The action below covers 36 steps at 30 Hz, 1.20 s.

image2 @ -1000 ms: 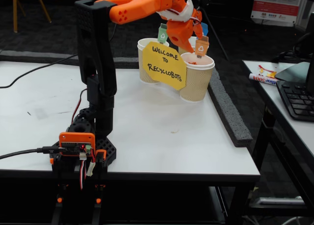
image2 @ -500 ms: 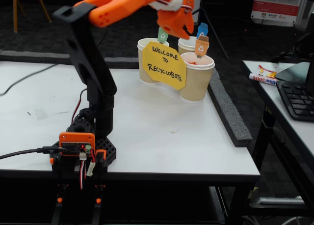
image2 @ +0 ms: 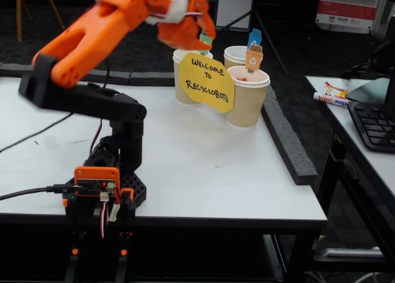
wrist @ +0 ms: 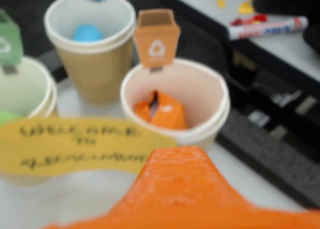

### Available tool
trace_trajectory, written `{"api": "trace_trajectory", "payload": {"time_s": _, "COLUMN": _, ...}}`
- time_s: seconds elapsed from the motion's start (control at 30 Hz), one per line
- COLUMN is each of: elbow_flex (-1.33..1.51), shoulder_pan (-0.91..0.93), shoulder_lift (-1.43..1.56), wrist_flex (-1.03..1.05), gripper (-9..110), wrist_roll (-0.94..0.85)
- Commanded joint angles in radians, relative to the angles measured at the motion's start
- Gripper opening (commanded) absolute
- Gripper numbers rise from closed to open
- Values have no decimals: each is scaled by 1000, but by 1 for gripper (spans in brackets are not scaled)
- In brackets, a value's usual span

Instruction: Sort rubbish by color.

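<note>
In the wrist view an orange wad of rubbish lies inside the paper cup marked by an orange tag. A light blue wad rests in the cup behind it. A sliver of pale green wad shows at the left edge, in the cup with the green tag. My gripper hangs in the air up and to the left of the cups in the fixed view, holding nothing I can see. Only one broad orange jaw fills the bottom of the wrist view.
A yellow welcome sign leans against the front of the three cups. A dark foam strip runs along the table's right edge. A marker and a keyboard lie on the neighbouring desk.
The arm has folded back and swung left, carrying the gripper away from above the orange-tagged cup to the left of the cups.
</note>
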Motion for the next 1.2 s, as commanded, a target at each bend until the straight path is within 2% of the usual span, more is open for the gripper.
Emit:
{"api": "trace_trajectory", "payload": {"time_s": 0.0, "elbow_flex": -11, "shoulder_pan": -55, "shoulder_lift": 158, "wrist_flex": 66, "gripper": 0, "wrist_roll": -12}}
{"api": "trace_trajectory", "payload": {"time_s": 0.3, "elbow_flex": 115, "shoulder_pan": -69, "shoulder_lift": 367, "wrist_flex": 110, "gripper": 0, "wrist_roll": -12}}
{"api": "trace_trajectory", "payload": {"time_s": 0.7, "elbow_flex": 163, "shoulder_pan": -115, "shoulder_lift": 426, "wrist_flex": 161, "gripper": 0, "wrist_roll": -12}}
{"api": "trace_trajectory", "payload": {"time_s": 0.93, "elbow_flex": 144, "shoulder_pan": -350, "shoulder_lift": 426, "wrist_flex": 164, "gripper": 0, "wrist_roll": -12}}
{"api": "trace_trajectory", "payload": {"time_s": 1.17, "elbow_flex": 173, "shoulder_pan": -706, "shoulder_lift": 425, "wrist_flex": 183, "gripper": 0, "wrist_roll": -12}}
